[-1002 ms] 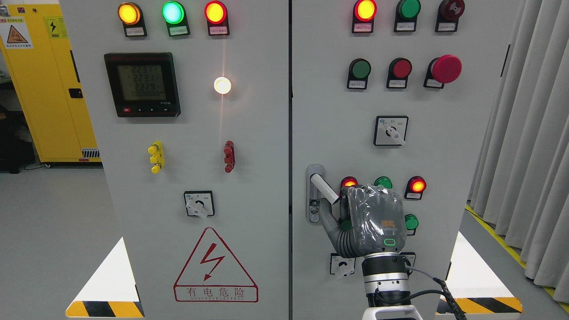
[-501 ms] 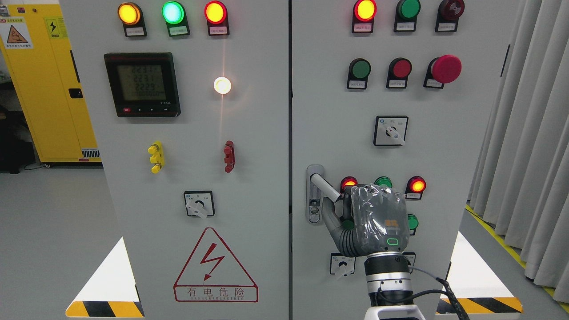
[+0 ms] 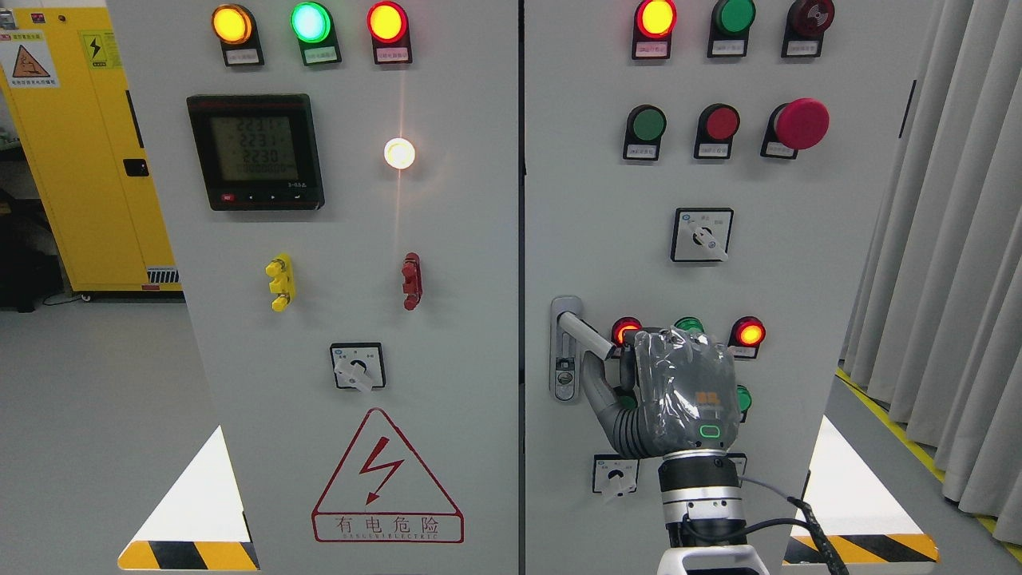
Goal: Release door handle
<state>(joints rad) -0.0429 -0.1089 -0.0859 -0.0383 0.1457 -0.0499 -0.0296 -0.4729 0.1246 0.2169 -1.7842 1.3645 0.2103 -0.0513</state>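
Head view: right hand shifted right, fingers still grasping door handle, handle swung flatter.

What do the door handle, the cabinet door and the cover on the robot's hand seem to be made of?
Door handle: probably metal with a satin silver finish; it shows a pale, even sheen.
Cabinet door: likely painted sheet metal, matte light grey, flat and uniform.
Cover on the right hand: seems thin clear plastic film; it is wrinkled, with glossy highlights over the grey shell beneath.
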